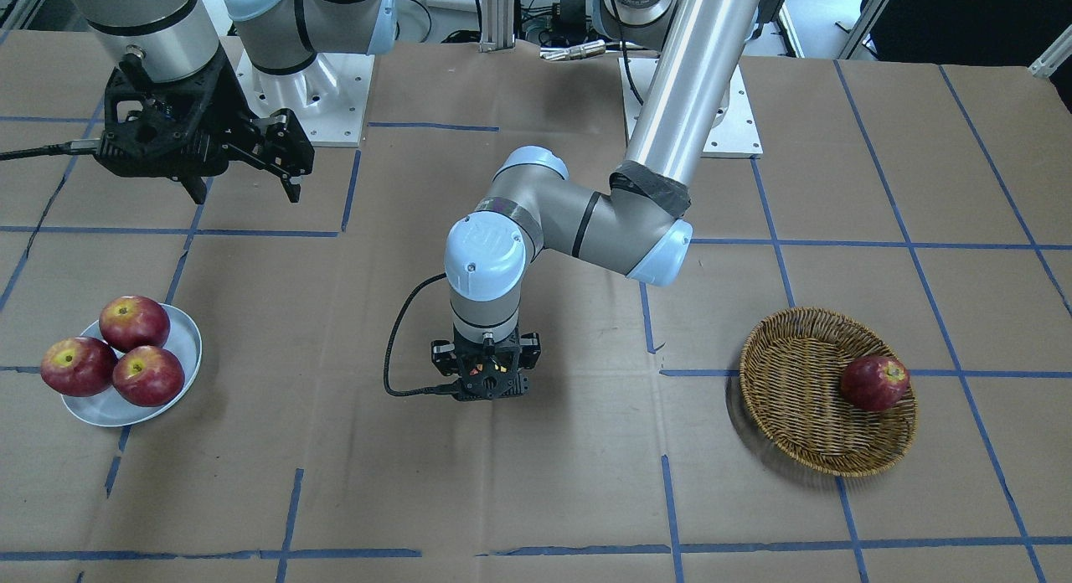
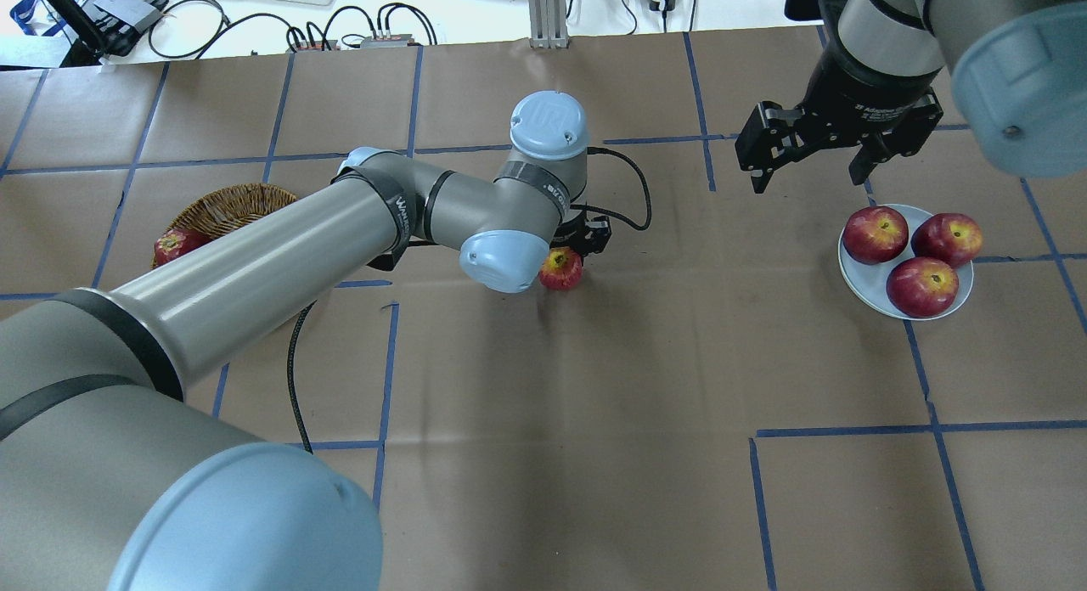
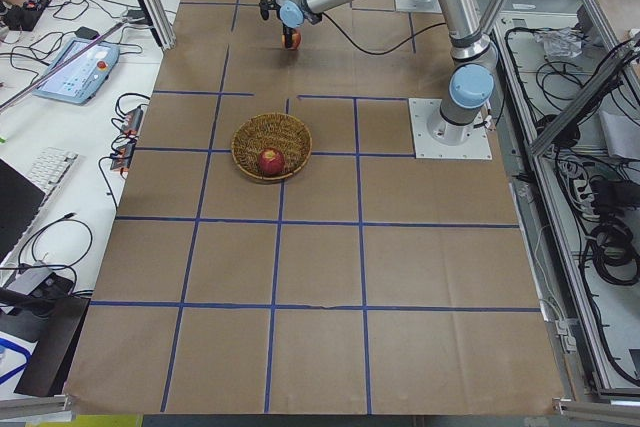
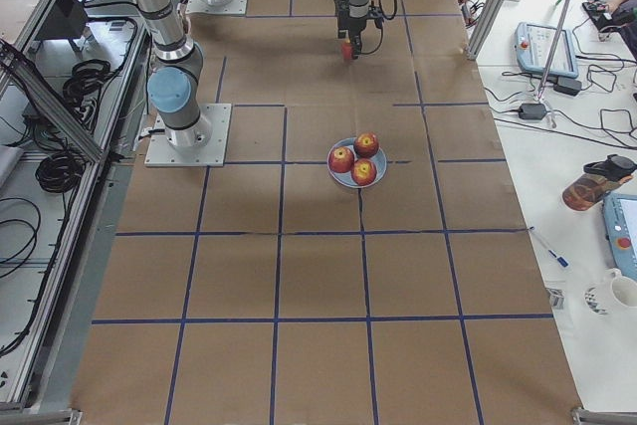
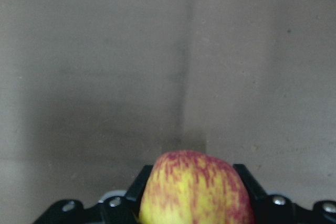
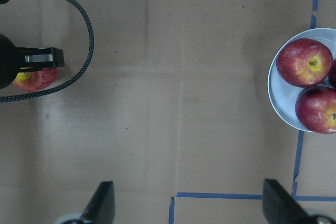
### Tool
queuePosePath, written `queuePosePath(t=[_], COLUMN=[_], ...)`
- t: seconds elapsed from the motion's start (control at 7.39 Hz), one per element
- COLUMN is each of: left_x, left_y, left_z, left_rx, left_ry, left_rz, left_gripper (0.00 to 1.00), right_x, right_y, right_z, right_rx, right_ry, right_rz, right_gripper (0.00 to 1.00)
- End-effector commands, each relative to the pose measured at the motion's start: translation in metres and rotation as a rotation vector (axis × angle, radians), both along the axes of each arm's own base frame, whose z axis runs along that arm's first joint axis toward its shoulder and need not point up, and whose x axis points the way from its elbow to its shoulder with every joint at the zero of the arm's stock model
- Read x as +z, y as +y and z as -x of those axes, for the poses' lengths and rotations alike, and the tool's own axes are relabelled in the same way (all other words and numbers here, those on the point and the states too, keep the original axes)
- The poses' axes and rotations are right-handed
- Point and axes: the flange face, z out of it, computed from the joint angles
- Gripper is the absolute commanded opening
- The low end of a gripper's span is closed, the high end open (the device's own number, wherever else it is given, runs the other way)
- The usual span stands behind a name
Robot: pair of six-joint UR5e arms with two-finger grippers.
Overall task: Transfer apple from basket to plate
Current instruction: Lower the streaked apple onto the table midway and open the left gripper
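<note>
The apple, light red with yellow streaks, is in my left gripper, which is opening around it low over the middle of the table. The left wrist view shows the apple between the black fingers. In the front view the left gripper points straight down and hides most of the apple. The wicker basket stands apart on the robot's left side. The pale plate lies on the robot's right side. My right gripper hangs open and empty above the table just behind the plate.
One dark red apple lies in the basket. Three dark red apples fill most of the plate. The left gripper's black cable loops beside it. Blue tape lines cross the brown paper.
</note>
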Motion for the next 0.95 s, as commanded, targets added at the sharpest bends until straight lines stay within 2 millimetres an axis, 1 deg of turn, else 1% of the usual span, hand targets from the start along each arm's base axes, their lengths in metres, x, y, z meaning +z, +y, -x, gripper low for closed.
queuePosePath(t=[0.0, 0.27, 0.41, 0.54, 0.68, 0.81], left_x=[0.0, 0.001, 0.008, 0.025, 0.053, 0.091], left_y=[-0.001, -0.002, -0.002, -0.004, -0.007, -0.005], left_z=[0.0, 0.0, 0.0, -0.002, -0.003, -0.007], left_rx=[-0.001, 0.001, -0.002, -0.009, -0.009, -0.007], left_ry=[0.0, 0.004, 0.006, 0.017, 0.029, 0.04], left_rz=[0.004, 0.014, 0.023, 0.046, 0.077, 0.106], left_gripper=[0.7, 0.94, 0.99, 0.99, 0.99, 0.99], right_x=[0.001, 0.001, 0.001, 0.001, 0.001, 0.001], right_y=[0.0, 0.0, 0.0, 0.0, 0.0, 0.0], right_z=[0.0, 0.0, 0.0, 0.001, 0.0, 0.001], right_rx=[0.0, 0.0, 0.0, -0.002, 0.0, -0.002], right_ry=[0.0, 0.0, 0.0, 0.0, 0.0, 0.0], right_rz=[0.002, 0.002, 0.002, 0.002, 0.002, 0.002], right_gripper=[1.0, 1.0, 1.0, 1.0, 1.0, 1.0])
